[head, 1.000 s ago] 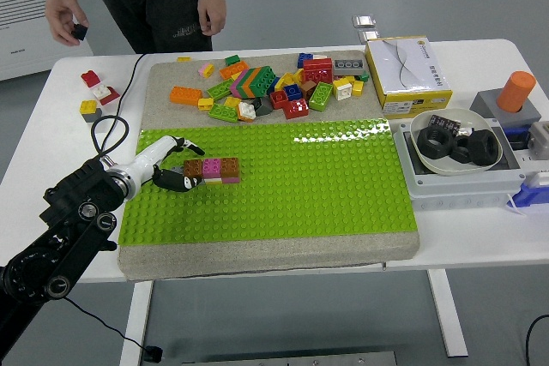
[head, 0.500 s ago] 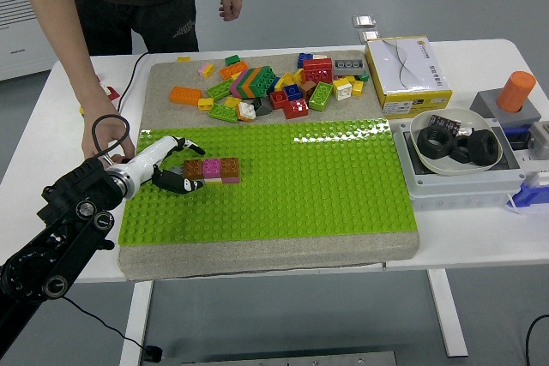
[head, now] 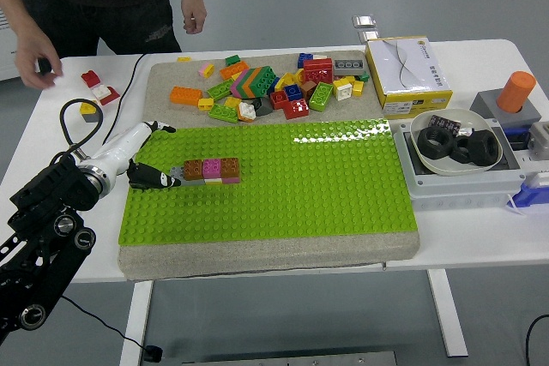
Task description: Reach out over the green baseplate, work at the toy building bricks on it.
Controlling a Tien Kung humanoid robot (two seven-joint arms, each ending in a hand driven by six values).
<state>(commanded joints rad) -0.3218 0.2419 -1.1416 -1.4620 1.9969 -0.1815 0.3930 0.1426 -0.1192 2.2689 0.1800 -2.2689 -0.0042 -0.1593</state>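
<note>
A short row of bricks [head: 212,168], brown, pink and orange, is pressed onto the left part of the green baseplate [head: 326,177], with a small grey piece at its left end. My left hand [head: 153,160] lies over the plate's left edge, white with dark fingers. Its lower fingertips [head: 165,182] point at the grey end of the row, just short of it; one finger [head: 163,129] sticks out above. The hand is open and holds nothing. My right arm is out of view.
A heap of loose bricks [head: 266,86] lies on the grey mat behind the plate. A few bricks [head: 94,92] sit at far left. At the right are a yellow box [head: 406,75], a bowl of black rings [head: 455,143] and an orange cylinder [head: 517,90]. A person stands behind, one hand [head: 36,63] at far left.
My left arm has drawn back to the left, its fingers leaving the brick row. The person's hand, down by my wrist half a second ago, has lifted away to the upper left.
</note>
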